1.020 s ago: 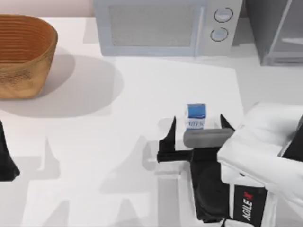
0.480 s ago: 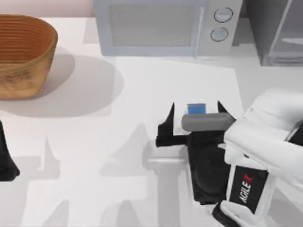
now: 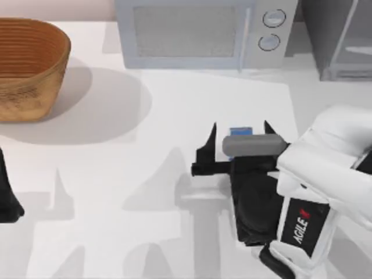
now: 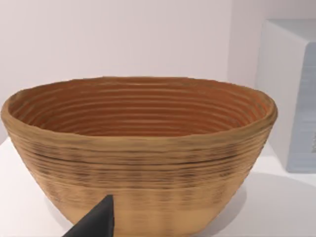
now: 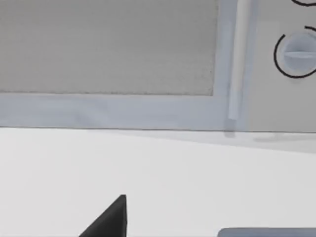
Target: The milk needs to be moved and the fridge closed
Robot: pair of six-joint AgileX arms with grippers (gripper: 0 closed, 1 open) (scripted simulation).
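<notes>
The milk (image 3: 240,131) is a small blue carton standing on the white table in front of the microwave, and just its top strip shows. My right gripper (image 3: 239,128) is open, with one black finger on each side of the carton and apart from it. A grey part of the gripper covers the carton's lower face. The fridge (image 3: 340,40) is the grey cabinet at the back right corner, its glassy door panel angled outward. My left gripper (image 3: 8,195) is parked at the table's left edge, one dark fingertip (image 4: 97,223) showing in front of the basket.
A light grey microwave (image 3: 197,32) with two round knobs stands along the back edge, and its door (image 5: 108,49) looms close in the right wrist view. A woven basket (image 3: 29,67) sits at the back left. Bare table lies between the basket and the right arm.
My right gripper has moved toward the microwave, so the milk now sits between its fingers and its white band is covered. The left arm has not moved.
</notes>
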